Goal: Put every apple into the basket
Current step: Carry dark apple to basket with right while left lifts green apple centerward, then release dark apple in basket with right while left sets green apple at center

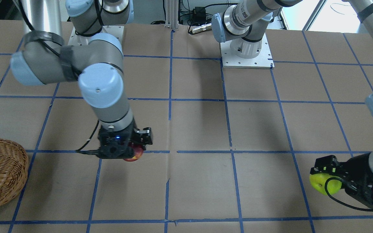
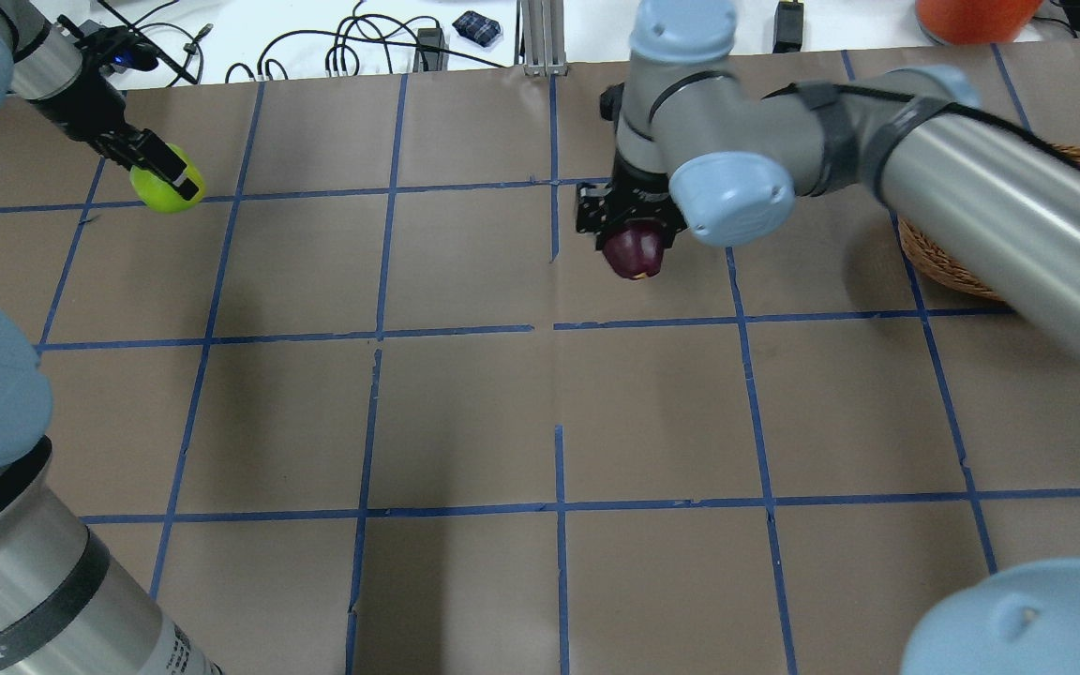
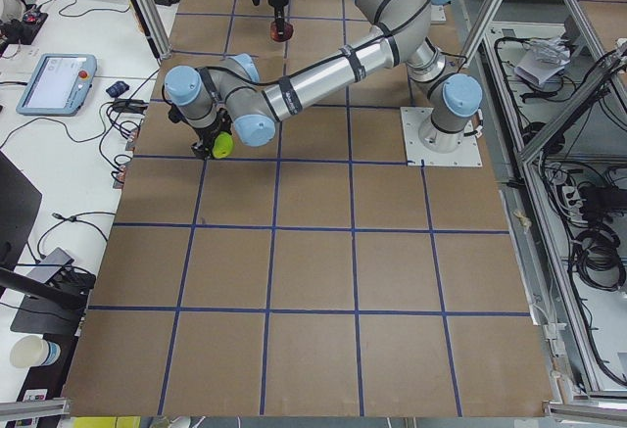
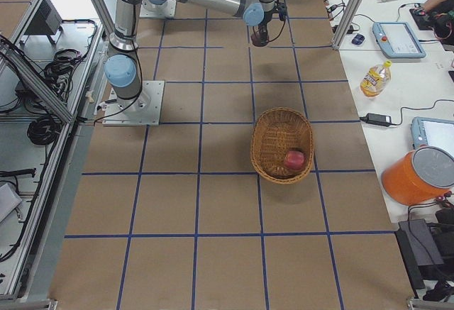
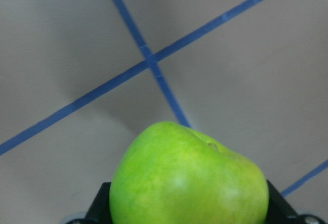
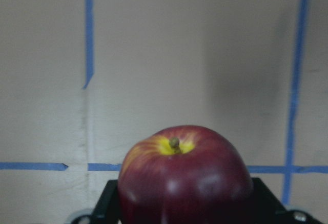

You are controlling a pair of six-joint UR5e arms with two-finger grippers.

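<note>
We see the left gripper pinching the yellow-green apple between its fingers, at the far left part of the table, well apart from the basket. The right gripper is pressed onto the dark maroon apple, whose stem and yellow patch face the wrist camera, near the middle of the table's far half. The basket stands on the robot's right side, and the pinkish-red apple lies inside it, near the wall. The held apples do not touch the paper.
</note>
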